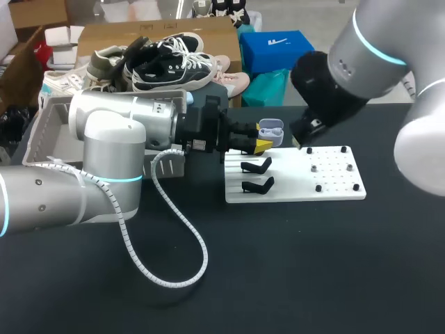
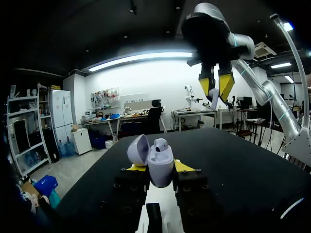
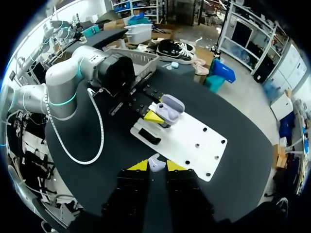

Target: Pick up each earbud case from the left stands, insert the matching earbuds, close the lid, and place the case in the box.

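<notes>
Lavender earbud case (image 2: 160,162), lid raised, pinched between the yellow tips of the left gripper (image 2: 159,169) above the far-left corner of the white stand board (image 1: 334,189); right gripper (image 3: 156,166) above the board, tips pinching a pale earbud (image 3: 154,161).

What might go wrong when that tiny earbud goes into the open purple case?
The earbud is pinched only at the tips of the right gripper, so it might slip or go in twisted. The case is held just by its sides in the left gripper; a push from above may tilt it.
</notes>
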